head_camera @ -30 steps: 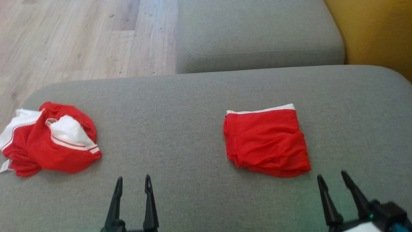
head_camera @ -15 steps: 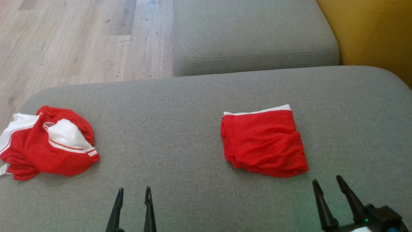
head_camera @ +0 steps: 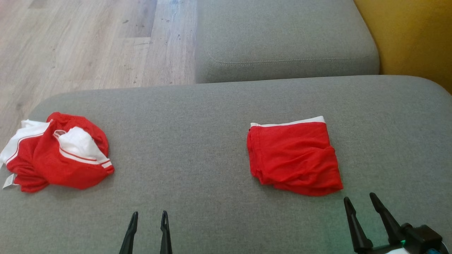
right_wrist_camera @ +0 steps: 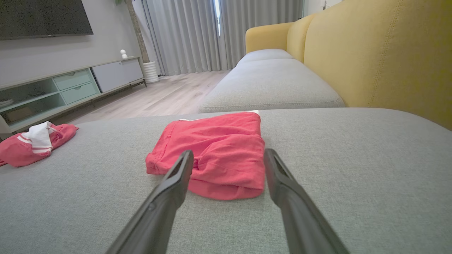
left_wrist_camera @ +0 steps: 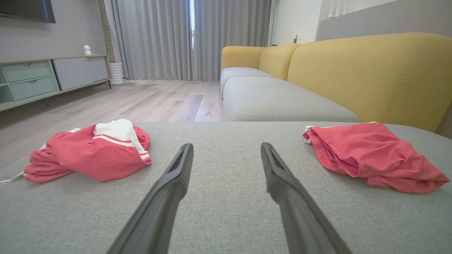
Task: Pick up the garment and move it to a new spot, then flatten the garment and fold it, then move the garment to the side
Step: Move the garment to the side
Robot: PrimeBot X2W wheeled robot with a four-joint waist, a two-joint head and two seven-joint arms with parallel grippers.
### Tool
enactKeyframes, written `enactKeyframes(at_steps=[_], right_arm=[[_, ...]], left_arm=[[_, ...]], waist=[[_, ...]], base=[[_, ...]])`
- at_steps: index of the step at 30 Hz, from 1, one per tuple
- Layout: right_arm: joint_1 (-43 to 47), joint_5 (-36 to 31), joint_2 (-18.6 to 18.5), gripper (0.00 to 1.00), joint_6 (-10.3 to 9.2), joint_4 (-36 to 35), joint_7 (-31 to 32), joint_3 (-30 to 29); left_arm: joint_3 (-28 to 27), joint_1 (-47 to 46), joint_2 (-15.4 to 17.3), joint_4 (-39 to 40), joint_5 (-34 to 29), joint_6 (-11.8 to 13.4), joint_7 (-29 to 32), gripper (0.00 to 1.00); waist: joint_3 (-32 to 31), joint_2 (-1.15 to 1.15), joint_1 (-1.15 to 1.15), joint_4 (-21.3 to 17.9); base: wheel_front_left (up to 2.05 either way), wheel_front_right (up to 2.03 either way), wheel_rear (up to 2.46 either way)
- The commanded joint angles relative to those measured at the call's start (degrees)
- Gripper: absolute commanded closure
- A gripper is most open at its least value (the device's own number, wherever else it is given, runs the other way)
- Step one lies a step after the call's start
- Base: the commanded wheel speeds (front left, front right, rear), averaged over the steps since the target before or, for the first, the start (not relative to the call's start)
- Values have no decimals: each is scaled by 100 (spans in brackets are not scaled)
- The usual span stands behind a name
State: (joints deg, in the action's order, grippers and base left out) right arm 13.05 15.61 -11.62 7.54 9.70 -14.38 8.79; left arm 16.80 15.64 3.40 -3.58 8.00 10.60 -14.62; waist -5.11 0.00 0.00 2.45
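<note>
Drawn back nearer since a second ago: left gripper [head_camera: 148,213], fingers spread, holding nothing. Right gripper [head_camera: 358,198] likewise spread and empty, just near of the folded red garment [head_camera: 293,157]. Lying right of centre on the grey cushion [head_camera: 197,141], clear of every edge. Crumpled red-and-white garment [head_camera: 56,153] at the cushion's left edge. Wide bare fabric between them.

A wide grey cushion [head_camera: 183,148] carries two garments, well apart. The folded garment [head_camera: 293,158], red with a white band along its far edge, lies flat right of the middle, a rough square with its near corner rumpled. The crumpled garment [head_camera: 56,155], red and white with thin stripes, sits bunched at the cushion's left end, a white tag at its left edge.
</note>
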Motion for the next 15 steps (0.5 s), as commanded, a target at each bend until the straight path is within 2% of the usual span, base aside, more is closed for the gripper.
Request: enactKeyframes(at_steps=[1,15], right_arm=[[-265,28,-188,0,-5,-151,-62,118],[-294,14,-235,0,-5,-112,-62,152]], left_arm=[[-146,-168,-52,181,-21,23,-38,0],[-105,-151,-52,298,-165,74,-38,0]], waist=[[5,0,0,8],[49,0,0,-5]], base=[[0,0,0],[0,0,0]])
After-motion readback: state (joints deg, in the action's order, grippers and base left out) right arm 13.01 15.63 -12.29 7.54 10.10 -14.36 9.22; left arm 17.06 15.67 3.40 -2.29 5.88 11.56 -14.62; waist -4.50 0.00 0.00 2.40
